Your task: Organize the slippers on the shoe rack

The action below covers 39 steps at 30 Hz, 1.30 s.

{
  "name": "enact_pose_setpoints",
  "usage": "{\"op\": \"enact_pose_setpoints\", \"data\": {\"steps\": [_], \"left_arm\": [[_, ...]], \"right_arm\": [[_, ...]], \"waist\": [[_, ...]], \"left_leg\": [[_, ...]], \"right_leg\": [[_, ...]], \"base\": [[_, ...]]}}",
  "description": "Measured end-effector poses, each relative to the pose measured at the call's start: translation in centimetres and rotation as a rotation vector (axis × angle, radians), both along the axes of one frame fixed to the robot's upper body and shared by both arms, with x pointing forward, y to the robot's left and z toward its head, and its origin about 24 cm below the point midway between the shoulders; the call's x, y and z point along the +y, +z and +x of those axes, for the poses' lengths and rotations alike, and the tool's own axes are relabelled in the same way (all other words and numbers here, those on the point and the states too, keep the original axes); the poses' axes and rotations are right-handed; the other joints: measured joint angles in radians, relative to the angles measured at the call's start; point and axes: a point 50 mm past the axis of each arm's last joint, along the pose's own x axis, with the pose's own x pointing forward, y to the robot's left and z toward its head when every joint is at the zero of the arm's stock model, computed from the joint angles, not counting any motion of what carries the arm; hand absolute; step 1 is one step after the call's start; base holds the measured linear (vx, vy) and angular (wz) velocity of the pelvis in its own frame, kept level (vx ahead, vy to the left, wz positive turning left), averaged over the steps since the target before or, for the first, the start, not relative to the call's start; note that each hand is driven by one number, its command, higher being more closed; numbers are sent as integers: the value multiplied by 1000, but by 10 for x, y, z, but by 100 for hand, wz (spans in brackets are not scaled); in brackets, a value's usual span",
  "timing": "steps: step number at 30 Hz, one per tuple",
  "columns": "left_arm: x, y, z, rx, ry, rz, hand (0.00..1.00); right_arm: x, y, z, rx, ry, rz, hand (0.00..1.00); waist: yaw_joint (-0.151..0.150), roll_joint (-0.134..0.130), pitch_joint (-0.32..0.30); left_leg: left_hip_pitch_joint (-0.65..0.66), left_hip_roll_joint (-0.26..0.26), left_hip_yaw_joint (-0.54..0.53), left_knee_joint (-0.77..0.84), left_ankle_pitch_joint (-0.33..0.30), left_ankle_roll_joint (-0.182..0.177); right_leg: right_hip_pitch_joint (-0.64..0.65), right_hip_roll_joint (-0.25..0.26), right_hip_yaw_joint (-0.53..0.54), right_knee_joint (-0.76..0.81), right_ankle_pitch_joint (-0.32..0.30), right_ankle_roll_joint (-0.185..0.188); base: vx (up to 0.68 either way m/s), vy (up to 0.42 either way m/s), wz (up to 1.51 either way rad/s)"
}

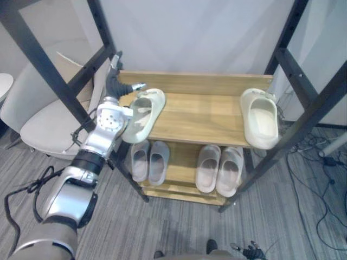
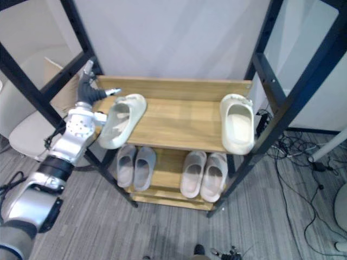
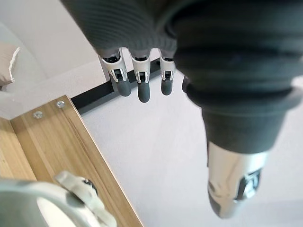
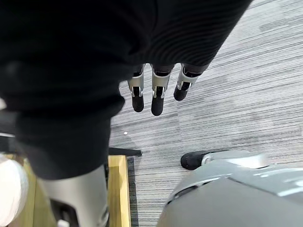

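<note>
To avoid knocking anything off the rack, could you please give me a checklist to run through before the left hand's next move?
1. Left hand free to grasp: ok, fingers straight, holding nothing.
2. Left hand touching the cream foam slipper beside it: ok, fingers clear of it.
3. That slipper seated on the wooden top shelf: not ok, it hangs over the front left corner.
4. Second cream foam slipper paired with it: not ok, it sits at the shelf's right end, overhanging the front edge.
5. Pale grey slipper pair and pale pink slipper pair on the lower shelf: ok, each side by side.
6. Right hand out of the way: ok, open above the grey carpet.
</note>
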Motion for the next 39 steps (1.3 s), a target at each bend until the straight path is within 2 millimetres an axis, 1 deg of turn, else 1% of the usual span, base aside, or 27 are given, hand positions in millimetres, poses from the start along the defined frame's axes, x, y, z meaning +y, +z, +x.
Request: {"op": "enact_pose_setpoints", "data": {"steps": [5,13,17,23,29,32,34,39], "left_arm": [[-3,10,4,-4,-6,66,0],[14,-8,8,94,69,143,0],[22,-15,9,129,98,170,0],[29,-16,8,144,113,201,0],[33,-20,8,161,134,254,0],[40,-35,6,216,168,312,0],[42,-42,4,241,175,335,0],[47,-46,3,259,193,364,0]], "right_arm": [[1,2,-1,-21,-17,5,0],[1,2,-3,-18,-12,4,0],[-1,2,-3,-22,-1,-1,0],[-2,3,-2,-17,35,-11,0],[-5,2,-2,-8,50,-18,0],[-6,2,-2,-1,51,-19,0],[-6,1,-3,7,50,-18,0],[-6,0,-4,11,50,-18,0]], "waist": [[0,-1,3],[-3,3,4],[-3,13,5],[-4,20,6],[-5,30,5],[-6,35,7],[-7,35,7],[-7,35,8]], "left_leg": [[-15,3,25,16,-9,2],[-13,0,25,16,-8,1],[-12,0,17,16,-8,1],[-12,-1,5,15,-8,2],[-10,-2,-7,15,-8,2],[-11,-3,-6,15,-8,2],[-11,-3,-6,15,-8,2],[-12,-3,-6,14,-8,2]], "right_leg": [[-46,-3,23,50,-17,-2],[-44,-1,20,47,-17,-2],[-28,-1,11,25,-10,-3],[-13,-1,-3,6,-4,-3],[5,0,-12,-15,3,-1],[7,0,-11,-21,8,-1],[7,0,-11,-22,8,-1],[7,0,-10,-26,10,0]], "base": [[-13,-8,-15],[0,0,-1],[9,7,6],[7,5,6],[3,2,5],[0,0,0],[0,0,0],[0,0,0]]}}
